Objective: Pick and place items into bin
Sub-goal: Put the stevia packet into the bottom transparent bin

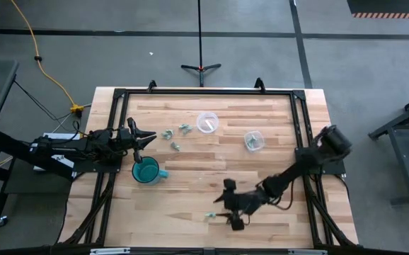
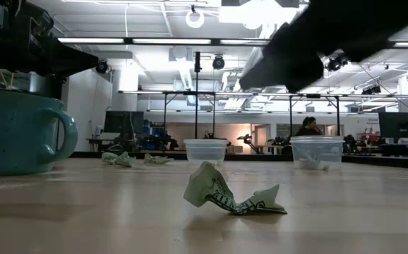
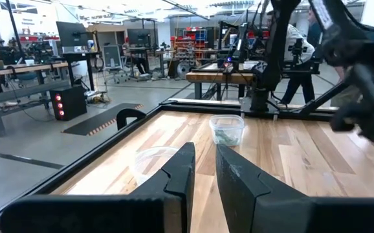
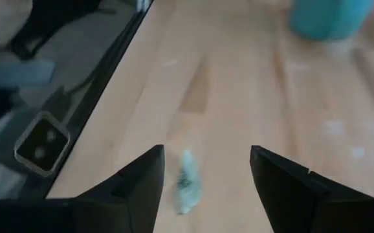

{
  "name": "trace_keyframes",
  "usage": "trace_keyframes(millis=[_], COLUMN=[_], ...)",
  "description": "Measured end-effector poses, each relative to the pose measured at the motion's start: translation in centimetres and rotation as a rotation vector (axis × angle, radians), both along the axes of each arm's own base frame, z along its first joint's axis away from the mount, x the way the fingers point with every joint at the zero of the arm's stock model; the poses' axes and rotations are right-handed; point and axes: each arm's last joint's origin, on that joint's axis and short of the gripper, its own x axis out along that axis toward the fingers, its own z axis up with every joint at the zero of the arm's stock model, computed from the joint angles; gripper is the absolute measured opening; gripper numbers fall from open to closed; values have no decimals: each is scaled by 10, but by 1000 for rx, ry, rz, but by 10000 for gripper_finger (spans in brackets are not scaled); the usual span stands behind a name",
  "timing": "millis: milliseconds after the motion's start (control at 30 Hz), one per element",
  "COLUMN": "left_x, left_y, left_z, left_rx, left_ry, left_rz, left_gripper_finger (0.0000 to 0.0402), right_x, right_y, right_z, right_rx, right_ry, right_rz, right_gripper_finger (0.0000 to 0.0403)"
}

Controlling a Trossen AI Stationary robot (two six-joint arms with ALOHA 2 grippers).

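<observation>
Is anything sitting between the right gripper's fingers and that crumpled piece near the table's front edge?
No. In the right wrist view the crumpled piece lies on bare wood inside the open right gripper, nothing else between them; the high view agrees.

Teal mug (image 2: 17, 132) cut off at the low view's left edge. Right arm (image 2: 331, 35) blurred overhead, gripper too. Crumpled piece (image 4: 187, 181) blurred in the right wrist view.

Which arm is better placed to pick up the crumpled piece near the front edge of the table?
The right. Its gripper is open and sits over the piece, which lies between the fingers. The left gripper waits far off, beside the mug.
</observation>
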Motion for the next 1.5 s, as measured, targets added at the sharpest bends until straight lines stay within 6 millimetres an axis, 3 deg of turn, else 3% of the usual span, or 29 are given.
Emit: trace_keyframes(millis=[167, 400, 800, 1000, 1267, 1500], left_x=[0, 0, 0, 0, 0, 0], left_y=[0, 0, 0, 0, 0, 0], left_z=[0, 0, 0, 0, 0, 0], left_rx=[0, 0, 0, 0, 0, 0], left_ry=[0, 0, 0, 0, 0, 0], left_rz=[0, 0, 0, 0, 0, 0], left_gripper_finger=[99, 99, 99, 99, 99, 99], right_x=[16, 37, 40, 40, 39, 31], right_y=[19, 29, 20, 19, 20, 10], right_z=[-16, -24, -37, -38, -37, -31], right_rx=[-89, -175, -140, -128, -88, -295], right_ry=[70, 190, 327, 341, 363, 396], right_rz=[58, 79, 35, 46, 80, 56], right_gripper_finger=[217, 217, 195, 143, 16, 9])
